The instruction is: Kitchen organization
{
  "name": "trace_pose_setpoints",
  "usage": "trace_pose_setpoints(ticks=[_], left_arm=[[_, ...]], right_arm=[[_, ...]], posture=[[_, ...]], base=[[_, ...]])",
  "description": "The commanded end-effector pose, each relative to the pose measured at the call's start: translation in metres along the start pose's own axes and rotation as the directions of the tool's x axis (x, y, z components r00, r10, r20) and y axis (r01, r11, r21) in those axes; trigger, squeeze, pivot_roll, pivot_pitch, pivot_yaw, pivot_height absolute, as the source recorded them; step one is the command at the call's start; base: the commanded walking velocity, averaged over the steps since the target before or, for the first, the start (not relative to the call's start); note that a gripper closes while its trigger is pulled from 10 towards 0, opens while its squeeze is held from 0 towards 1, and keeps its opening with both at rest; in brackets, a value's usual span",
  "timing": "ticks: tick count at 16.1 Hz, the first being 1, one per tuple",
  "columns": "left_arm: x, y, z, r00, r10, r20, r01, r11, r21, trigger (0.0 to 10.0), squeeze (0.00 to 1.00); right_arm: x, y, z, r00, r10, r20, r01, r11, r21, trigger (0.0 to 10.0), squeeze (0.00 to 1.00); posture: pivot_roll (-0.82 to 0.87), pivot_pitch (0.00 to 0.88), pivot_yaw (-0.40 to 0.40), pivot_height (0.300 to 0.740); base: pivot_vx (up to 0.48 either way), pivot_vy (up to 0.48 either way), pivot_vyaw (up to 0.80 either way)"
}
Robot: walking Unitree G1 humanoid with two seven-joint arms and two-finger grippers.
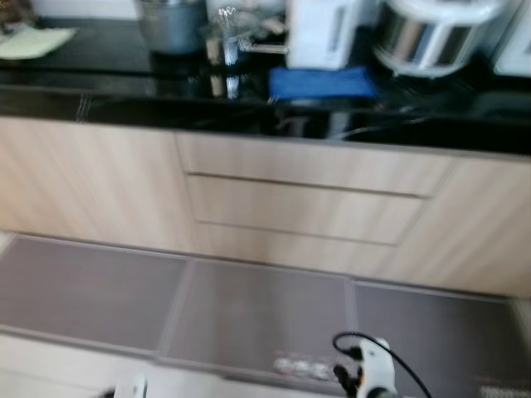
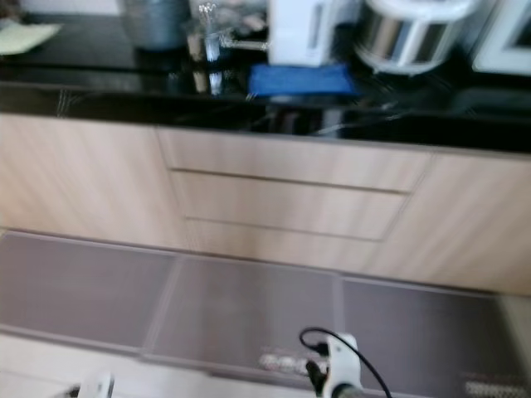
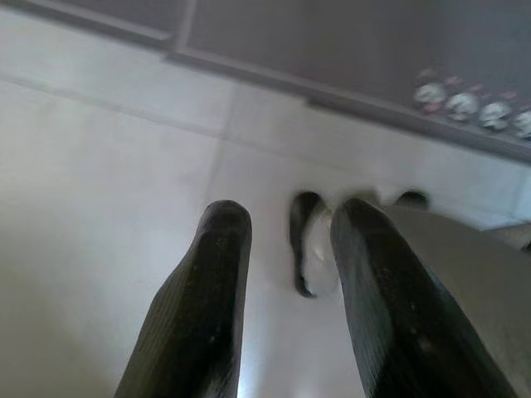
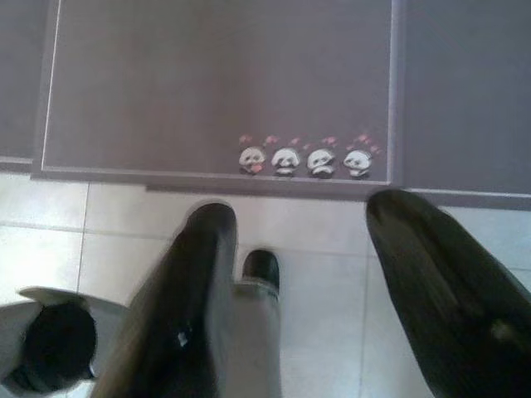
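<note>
A black countertop [image 1: 124, 99] runs across the top over pale wooden cabinets, and the picture is blurred. On it lie a blue cloth [image 1: 322, 83], a white appliance [image 1: 323, 31], a silver rice cooker [image 1: 431, 37], a grey pot [image 1: 170, 25] and some glassware [image 1: 226, 37]. Both arms hang low over the floor. My left gripper [image 3: 290, 220] is open above pale tiles, nothing between its fingers. My right gripper [image 4: 303, 211] is open too, over the edge of a grey mat. The right wrist [image 1: 373, 369] with its black cable shows at the bottom.
Grey floor mats [image 1: 257, 307] lie along the cabinet base, one with a row of small panda pictures [image 4: 303, 160]. Three drawers [image 1: 307, 207] sit under the blue cloth. A pale green cloth [image 1: 33, 41] lies at the counter's far left. Another white appliance [image 1: 514, 46] stands far right.
</note>
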State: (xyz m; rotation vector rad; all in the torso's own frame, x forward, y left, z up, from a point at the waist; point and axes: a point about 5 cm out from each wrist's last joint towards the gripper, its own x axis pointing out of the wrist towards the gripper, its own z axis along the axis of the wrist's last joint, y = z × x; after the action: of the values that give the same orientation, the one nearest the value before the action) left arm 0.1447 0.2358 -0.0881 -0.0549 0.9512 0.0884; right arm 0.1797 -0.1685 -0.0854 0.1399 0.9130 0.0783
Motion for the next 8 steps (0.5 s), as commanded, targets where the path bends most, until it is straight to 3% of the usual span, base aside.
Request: trace_pose_setpoints(ticks=[1, 8], left_arm=[[-0.0042, 0.0038, -0.0144, 0.999, 0.007, -0.049, -0.006, 1.0, 0.006, 10.0, 0.0], [-0.0045, 0.0045, -0.015, 0.999, 0.012, -0.049, -0.013, 1.0, -0.005, 10.0, 0.0]], right_arm=[[0.002, 0.0068, 0.0032, 1.0, 0.016, 0.014, -0.016, 1.0, 0.005, 10.0, 0.0], [0.0023, 0.0063, 0.0047, 1.0, 0.011, 0.016, -0.011, 1.0, 0.007, 10.0, 0.0]], posture=[[0.03, 0.081, -0.019, 0.74], [0.03, 0.094, -0.022, 0.74]], base=[[0.0, -0.326, 0.0], [0.0, -0.324, 0.0]])
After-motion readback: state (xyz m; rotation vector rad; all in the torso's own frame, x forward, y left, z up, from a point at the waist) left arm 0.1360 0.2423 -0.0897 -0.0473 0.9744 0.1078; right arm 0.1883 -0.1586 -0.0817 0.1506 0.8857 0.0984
